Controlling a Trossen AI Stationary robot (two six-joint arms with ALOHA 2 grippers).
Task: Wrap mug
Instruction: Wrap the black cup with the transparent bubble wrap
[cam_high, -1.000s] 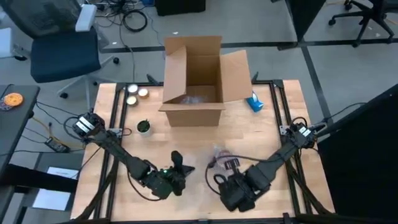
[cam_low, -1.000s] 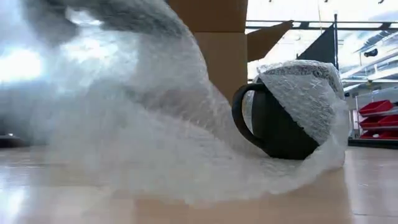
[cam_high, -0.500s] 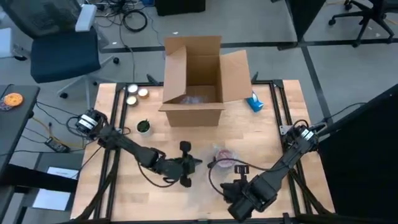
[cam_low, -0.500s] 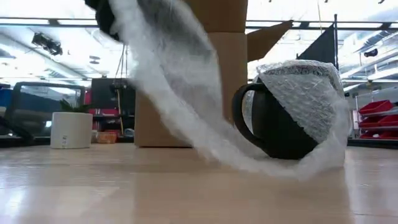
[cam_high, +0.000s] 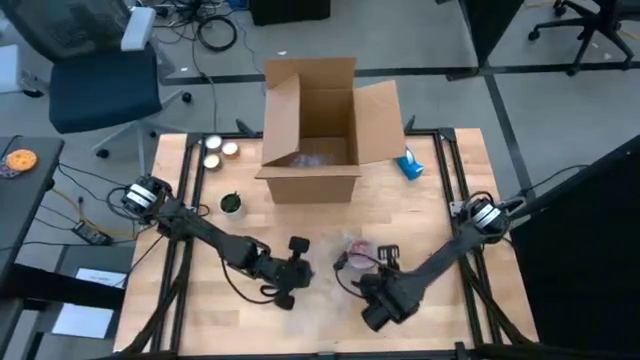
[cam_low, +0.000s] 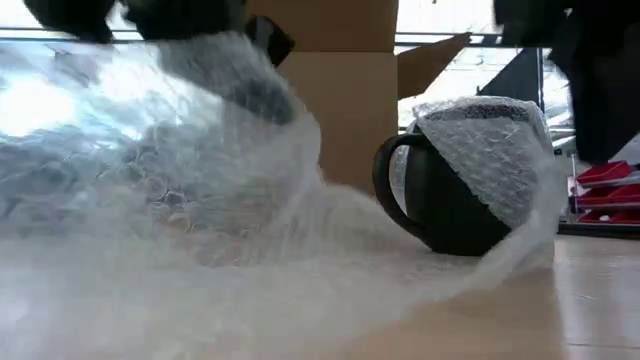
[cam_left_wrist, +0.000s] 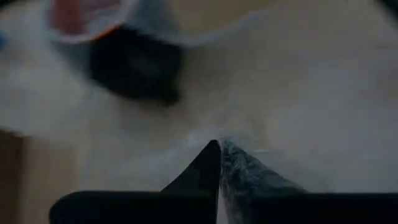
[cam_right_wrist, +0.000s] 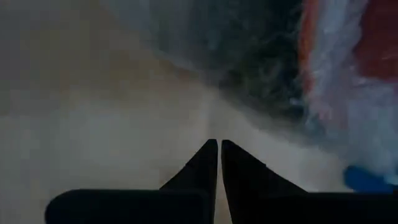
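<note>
Mug (cam_low: 450, 195) stands upright at table centre, six o'clock of the box (cam_high: 312, 125), half under wrap (cam_low: 180, 200). Left gripper (cam_left_wrist: 217, 149), at the mug's nine o'clock, pinches the wrap; right gripper (cam_right_wrist: 219, 146), at five o'clock, is closed and empty.

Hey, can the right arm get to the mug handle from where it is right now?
Probably not directly. The handle faces away from the right end effector, toward the left end effector, which holds the bubble wrap draped over the mug.
</note>
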